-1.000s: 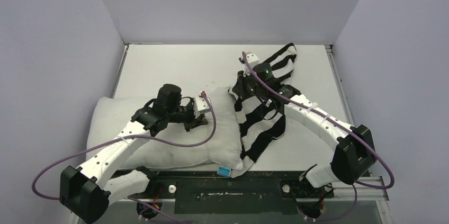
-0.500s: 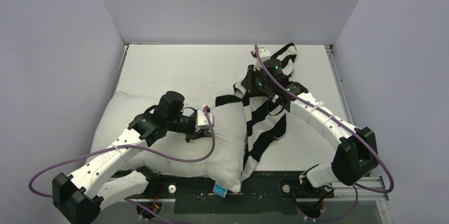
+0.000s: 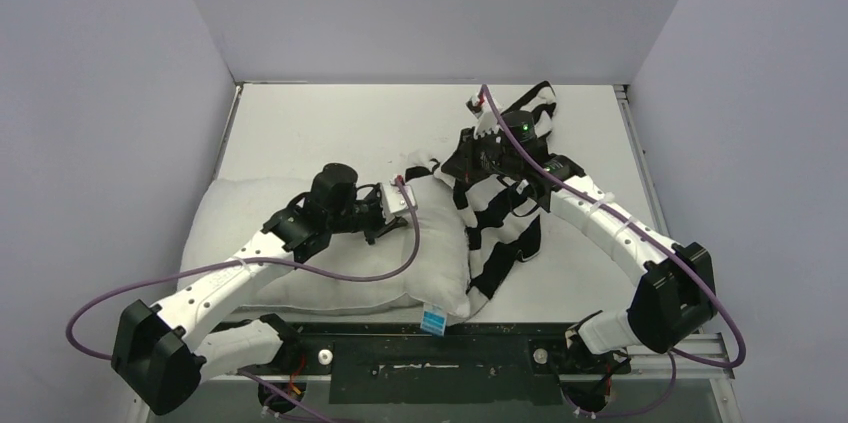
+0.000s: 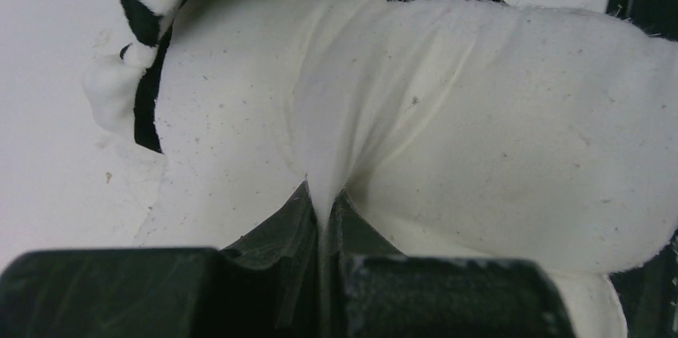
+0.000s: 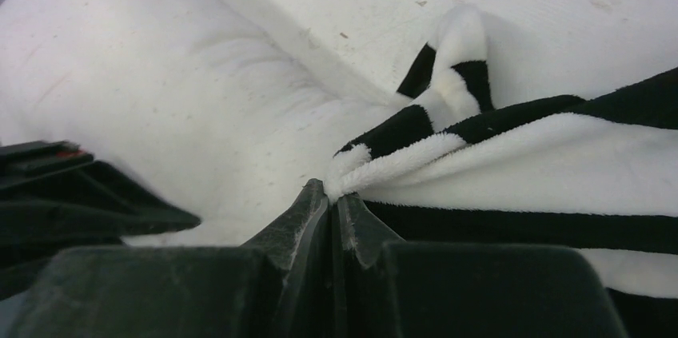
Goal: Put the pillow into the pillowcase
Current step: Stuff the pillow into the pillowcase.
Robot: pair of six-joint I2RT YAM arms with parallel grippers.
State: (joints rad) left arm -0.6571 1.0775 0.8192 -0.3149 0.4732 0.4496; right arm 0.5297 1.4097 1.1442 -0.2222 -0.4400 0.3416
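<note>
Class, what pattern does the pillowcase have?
The pillowcase has broad black and white stripes, clearest in the top external view.

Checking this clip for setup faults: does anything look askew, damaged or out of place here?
Nothing looks damaged. The pillow lies askew, its corner with the blue tag poking past the near edge of the table. The pillowcase is a crumpled heap bunched against the pillow's right end, not opened out.
</note>
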